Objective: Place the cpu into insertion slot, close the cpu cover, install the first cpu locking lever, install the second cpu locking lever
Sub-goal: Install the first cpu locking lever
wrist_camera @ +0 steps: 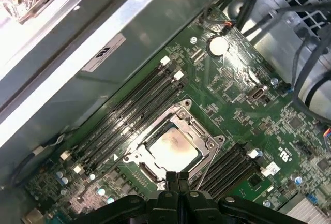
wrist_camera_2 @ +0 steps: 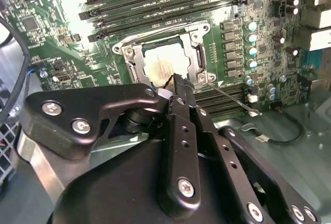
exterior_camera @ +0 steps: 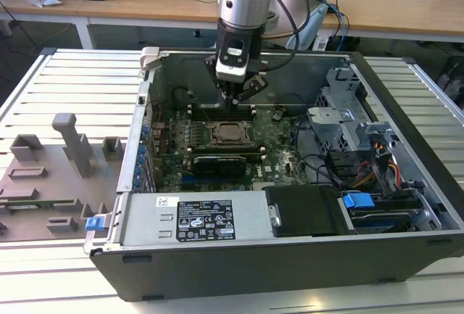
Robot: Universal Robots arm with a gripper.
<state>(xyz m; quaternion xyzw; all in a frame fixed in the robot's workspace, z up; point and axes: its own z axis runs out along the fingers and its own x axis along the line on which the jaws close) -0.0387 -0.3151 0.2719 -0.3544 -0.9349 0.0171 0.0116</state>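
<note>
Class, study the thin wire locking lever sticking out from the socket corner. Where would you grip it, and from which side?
Probably near the free hooked end of the locking lever, farthest from its pivot at the insertion slot, coming from above and straddling the wire: it is a thin rod jutting over the memory slots.

Cpu sits in insertion slot, cpu cover flat over it, memory slots either side. Gripper just above slot's edge. Board lies in case on table; power supply in front; fixture tray at the exterior view's left.
</note>
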